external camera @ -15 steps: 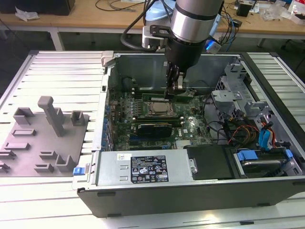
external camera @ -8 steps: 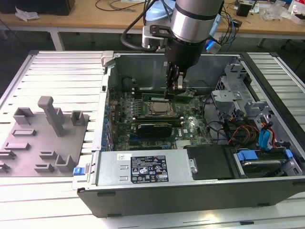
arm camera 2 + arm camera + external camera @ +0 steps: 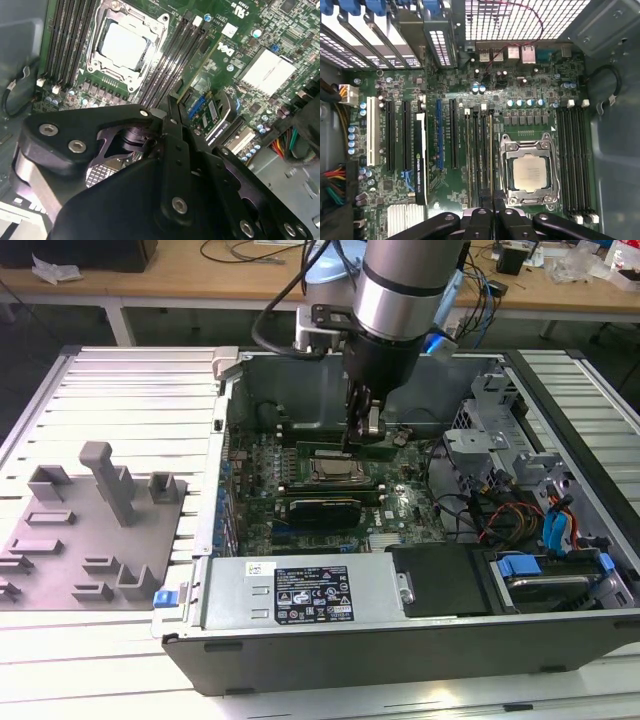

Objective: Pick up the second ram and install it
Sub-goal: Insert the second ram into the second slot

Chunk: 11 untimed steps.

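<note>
Ram (image 3: 492,150) is held on edge above the slots (image 3: 476,150) just beside the processor (image 3: 530,172), its thin top edge running straight into the narrow gap between the fingers (image 3: 482,220). It is not yet pressed home. In the exterior view it shows as a green strip (image 3: 335,451) above the processor, directly under the gripper (image 3: 365,435).

Gripper (image 3: 493,214) is clenched on the ram, its two black fingers drawn close with only the stick's edge between them. The arm reaches steeply down into the open case (image 3: 400,635). In the second wrist view the gripper's linkage (image 3: 172,115) hangs over the slot bank beside the silver-topped processor (image 3: 125,45).

On the green board (image 3: 445,80), a black card (image 3: 420,155) sits upright in a long slot well apart from the ram. In the exterior view that card (image 3: 322,508) lies on the processor's near side. A power supply (image 3: 300,590) lines the case's near wall, and coloured cables (image 3: 500,515) bunch toward the exterior view's right. A grey tray (image 3: 90,530) of holders lies outside the case at the exterior view's left.
</note>
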Each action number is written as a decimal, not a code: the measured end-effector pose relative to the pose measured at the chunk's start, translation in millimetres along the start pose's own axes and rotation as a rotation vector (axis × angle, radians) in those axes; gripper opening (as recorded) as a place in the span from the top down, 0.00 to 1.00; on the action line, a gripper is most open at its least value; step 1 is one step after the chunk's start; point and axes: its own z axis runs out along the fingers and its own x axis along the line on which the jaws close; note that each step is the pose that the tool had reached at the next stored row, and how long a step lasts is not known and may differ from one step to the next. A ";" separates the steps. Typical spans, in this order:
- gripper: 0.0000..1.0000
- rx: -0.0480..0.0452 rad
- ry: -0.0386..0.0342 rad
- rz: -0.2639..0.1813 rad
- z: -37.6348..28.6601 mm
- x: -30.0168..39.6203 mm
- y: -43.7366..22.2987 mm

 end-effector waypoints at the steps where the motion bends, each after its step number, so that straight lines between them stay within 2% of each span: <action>1: 0.88 0.0000 0.0001 0.000 2.5 0.1 0.3; 2: 0.88 0.0000 0.0002 0.000 4.1 0.2 0.4; 4: 0.88 0.0000 -0.0001 0.000 11.5 0.6 0.4; 5: 0.88 0.0000 0.0001 0.000 18.7 0.9 -0.1; 7: 0.88 0.0000 -0.0002 0.000 28.4 1.4 1.4; 11: 0.88 -0.0001 -0.0001 -0.002 38.4 1.9 3.6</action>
